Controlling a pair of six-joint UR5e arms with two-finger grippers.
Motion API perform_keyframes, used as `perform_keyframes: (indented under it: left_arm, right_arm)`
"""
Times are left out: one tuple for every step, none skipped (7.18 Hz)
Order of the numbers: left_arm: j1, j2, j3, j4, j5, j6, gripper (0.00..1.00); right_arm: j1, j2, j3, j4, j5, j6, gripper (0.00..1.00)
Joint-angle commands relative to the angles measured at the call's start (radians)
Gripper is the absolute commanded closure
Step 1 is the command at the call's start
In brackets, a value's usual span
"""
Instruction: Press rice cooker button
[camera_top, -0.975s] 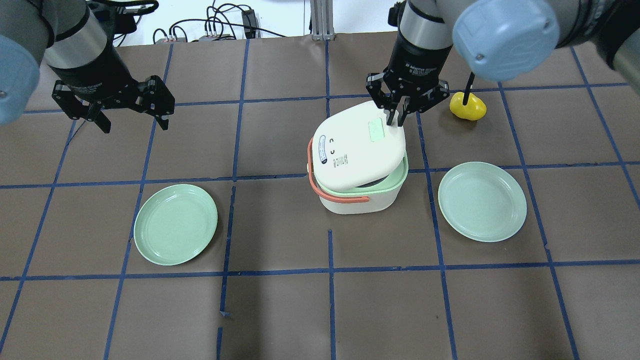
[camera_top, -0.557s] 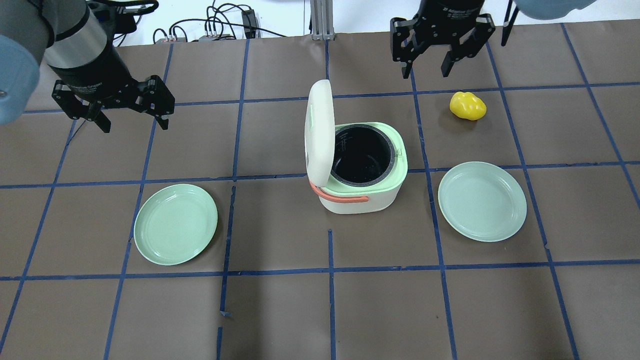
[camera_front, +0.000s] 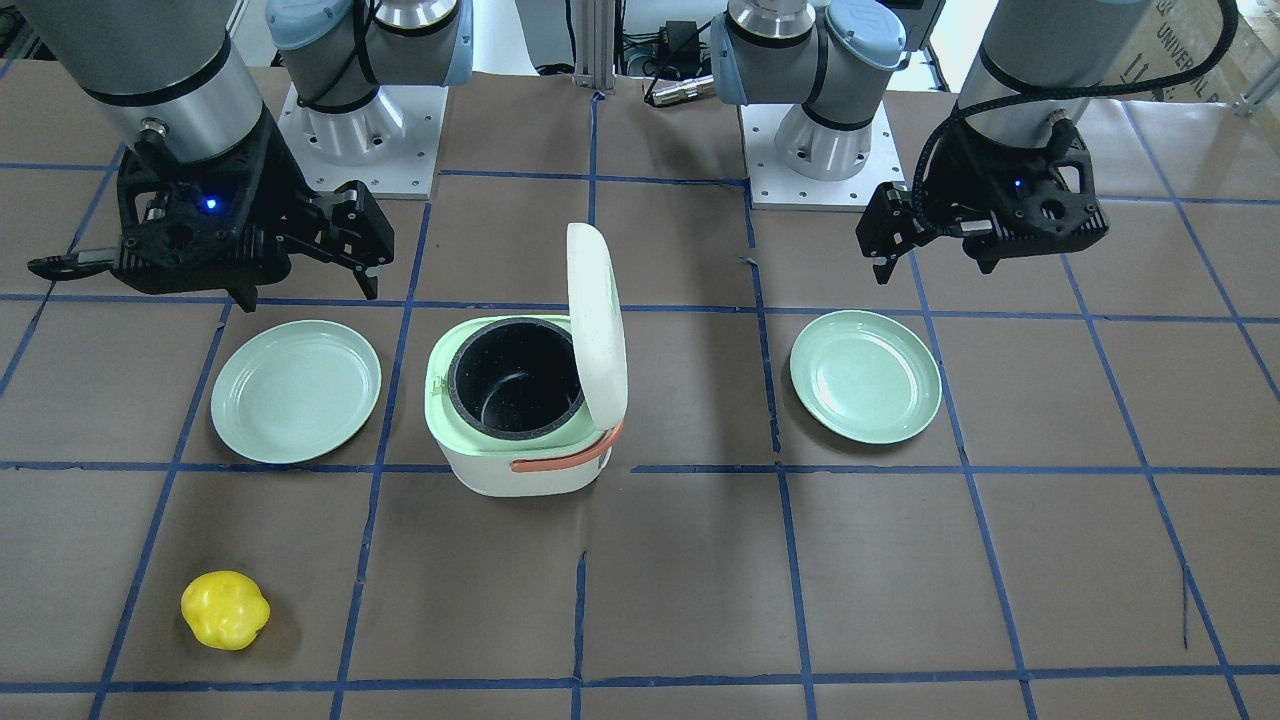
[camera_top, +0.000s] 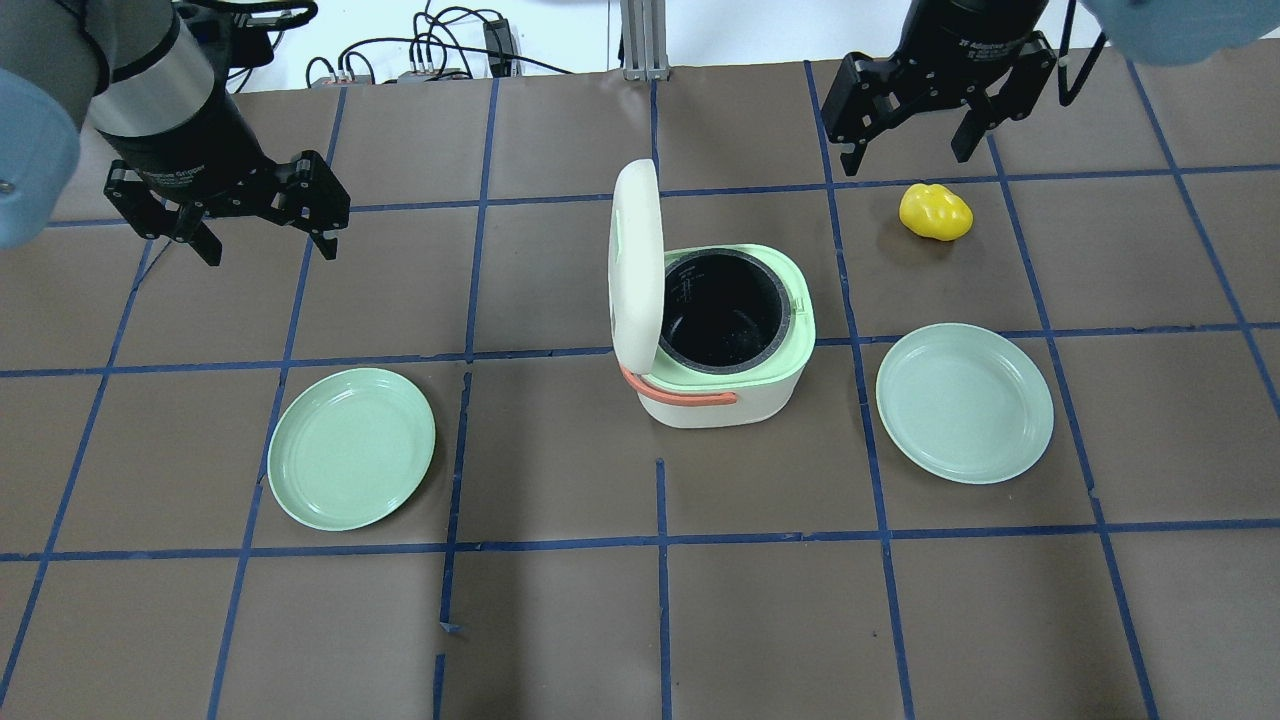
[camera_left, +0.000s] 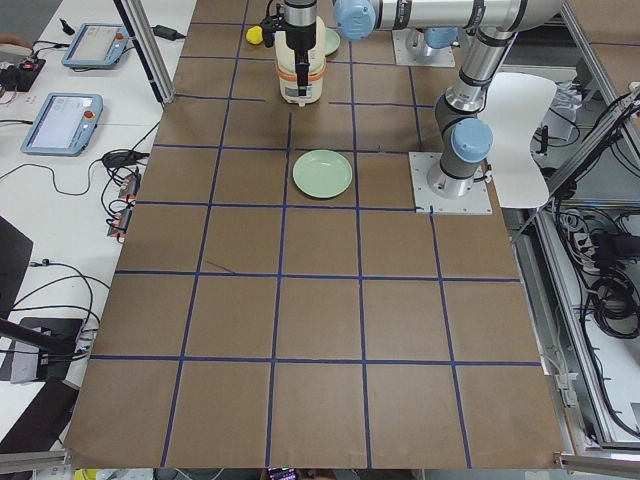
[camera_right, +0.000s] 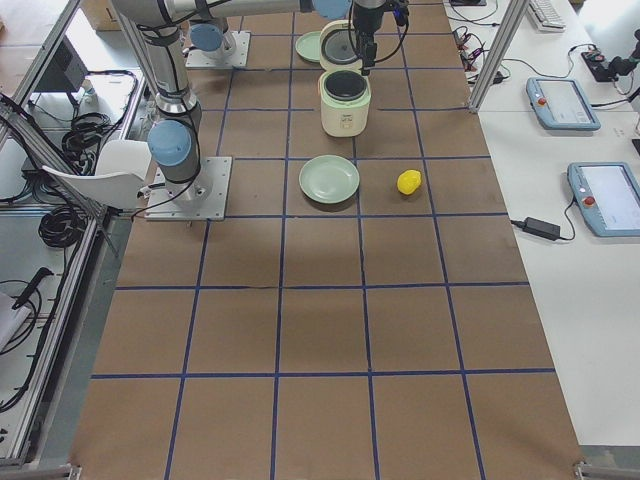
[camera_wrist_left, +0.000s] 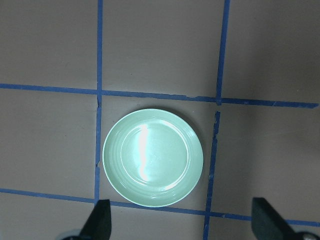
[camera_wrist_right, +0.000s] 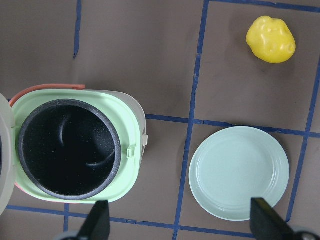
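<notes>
Bright, even overhead light; focus sharp. Soft shadows lie beside the rice cooker (camera_top: 740, 388); glare streaks one plate (camera_wrist_left: 152, 157).

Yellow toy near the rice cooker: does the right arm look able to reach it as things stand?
Probably yes. The right gripper hangs open high up, well away from the yellow toy, nothing lies between them, and the rice cooker, its lid raised, stands well aside.
</notes>
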Motion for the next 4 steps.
perform_keyframes:
  left_arm:
    - [0.000,0.000,0.000,0.000,0.000,0.000,0.00]
    - [0.000,0.000,0.000,0.000,0.000,0.000,0.00]
    - [0.000,0.000,0.000,0.000,0.000,0.000,0.00]
    - [0.000,0.000,0.000,0.000,0.000,0.000,0.00]
  right_arm:
    - [-0.037,-0.031,0.050,-0.003,0.004,-0.026,0.00]
    - [-0.042,-0.035,0.070,-0.005,0.010,-0.024,0.00]
    - [-0.043,-0.035,0.076,-0.015,0.009,-0.024,0.00]
    - [-0.045,-0.031,0.078,-0.035,0.007,-0.023,0.00]
